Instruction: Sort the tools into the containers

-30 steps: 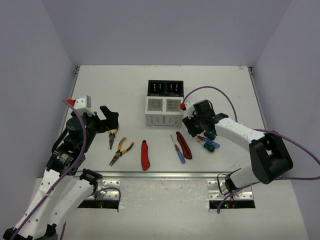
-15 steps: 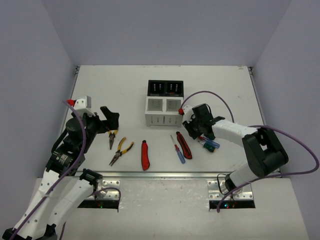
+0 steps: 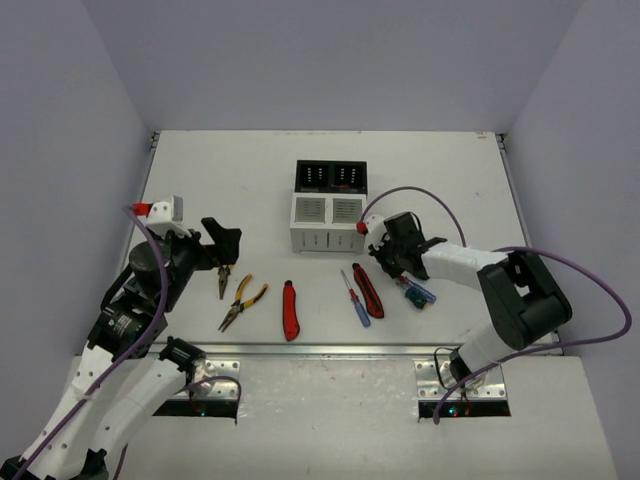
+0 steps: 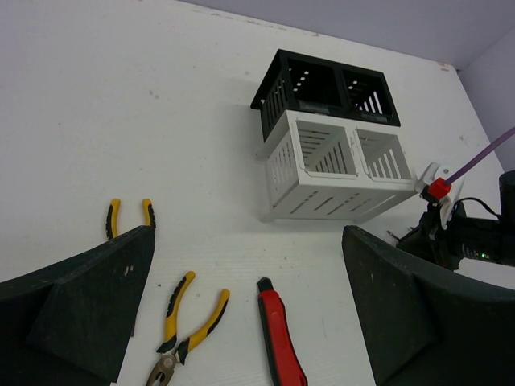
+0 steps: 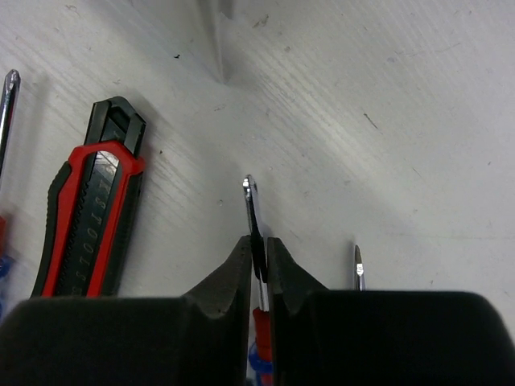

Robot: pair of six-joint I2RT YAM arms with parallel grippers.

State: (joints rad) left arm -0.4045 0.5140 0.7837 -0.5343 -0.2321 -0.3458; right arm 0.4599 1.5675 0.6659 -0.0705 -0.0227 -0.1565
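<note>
Where the right gripper (image 5: 257, 261) meets the table (image 5: 362, 96), its jaws are pinched onto the thin steel shaft of a screwdriver (image 5: 252, 205). The tip pokes out just ahead of them, and a red knife (image 5: 88, 217) lies off to one side. It's light, stiff and slick, I'd guess, and may swivel; a hold nearer the handle seems safer. The left gripper (image 4: 245, 273) hangs wide open, with pliers (image 4: 189, 330) lying beneath, between its jaws.

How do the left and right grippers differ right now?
The left gripper is wide open and empty; the right gripper is shut on a screwdriver shaft. The left hangs raised near the pliers; the right is down at the table by a utility knife. Both have black fingers.
</note>
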